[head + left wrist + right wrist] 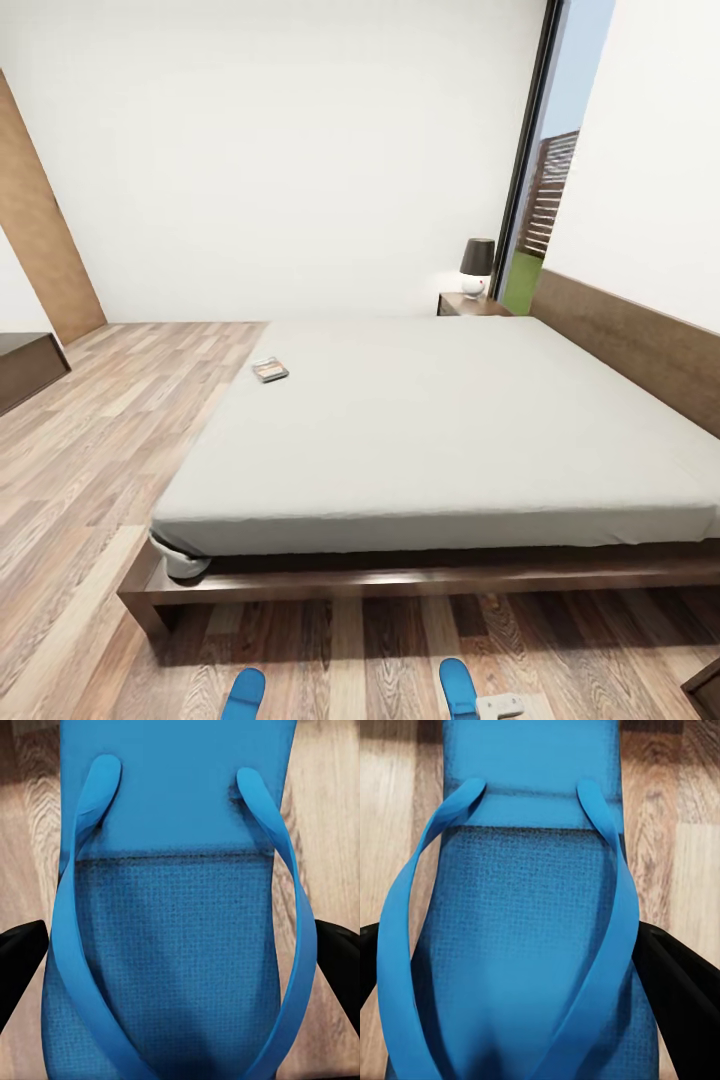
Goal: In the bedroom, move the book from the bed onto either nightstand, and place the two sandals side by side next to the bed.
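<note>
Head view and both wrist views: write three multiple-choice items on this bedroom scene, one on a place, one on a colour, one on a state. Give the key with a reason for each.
1. Where does the book lie?
A. on the mattress near the bed's far-left corner
B. on the nightstand
C. on the floor

2. What colour are the sandals?
A. red
B. bright blue
C. black

3. How do the left gripper's fingers stand to the left sandal?
A. both on one side of it
B. far above it, off to one side
C. one on either side of it

Key: 1 A, the head view shows it on the pale mattress of the bed, away from the nightstand. 2 B, the left and the right sandal are both blue. 3 C, dark fingers flank the sole in the left wrist view.
</note>
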Tool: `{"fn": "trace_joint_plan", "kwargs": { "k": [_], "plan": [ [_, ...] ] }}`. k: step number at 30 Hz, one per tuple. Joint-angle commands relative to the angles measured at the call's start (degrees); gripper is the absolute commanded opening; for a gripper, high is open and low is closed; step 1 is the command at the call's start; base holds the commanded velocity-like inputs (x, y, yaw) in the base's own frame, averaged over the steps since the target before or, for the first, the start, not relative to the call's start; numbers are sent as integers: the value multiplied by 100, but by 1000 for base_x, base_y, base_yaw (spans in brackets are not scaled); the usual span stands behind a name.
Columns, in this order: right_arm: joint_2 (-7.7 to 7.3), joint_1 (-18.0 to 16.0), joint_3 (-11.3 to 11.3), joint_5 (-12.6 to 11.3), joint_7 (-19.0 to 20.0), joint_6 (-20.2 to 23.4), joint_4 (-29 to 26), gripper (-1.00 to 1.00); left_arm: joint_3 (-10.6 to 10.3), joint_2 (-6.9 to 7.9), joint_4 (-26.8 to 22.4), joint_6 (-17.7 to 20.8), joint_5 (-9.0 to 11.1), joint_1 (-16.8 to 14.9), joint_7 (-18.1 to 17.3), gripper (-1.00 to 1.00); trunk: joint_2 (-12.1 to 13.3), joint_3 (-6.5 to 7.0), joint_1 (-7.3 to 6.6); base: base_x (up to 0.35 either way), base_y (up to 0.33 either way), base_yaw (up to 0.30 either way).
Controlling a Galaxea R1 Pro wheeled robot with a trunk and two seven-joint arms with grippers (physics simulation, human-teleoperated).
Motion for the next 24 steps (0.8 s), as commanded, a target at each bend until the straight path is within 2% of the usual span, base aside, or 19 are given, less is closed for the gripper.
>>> {"fn": "trace_joint_plan", "kwargs": {
  "k": [1,24],
  "plan": [
    [2,-3,-19,55,-10,-16,6,-100,-48,0,5,-19,22,-4,31,-100,-2,-5,-1,0,0,15],
    [24,-3,-1,55,-10,-8,-25,-100,-57,-9,-2,-4,-33,-12,24,-100,-2,-5,-1,0,0,2]
  ]
}}
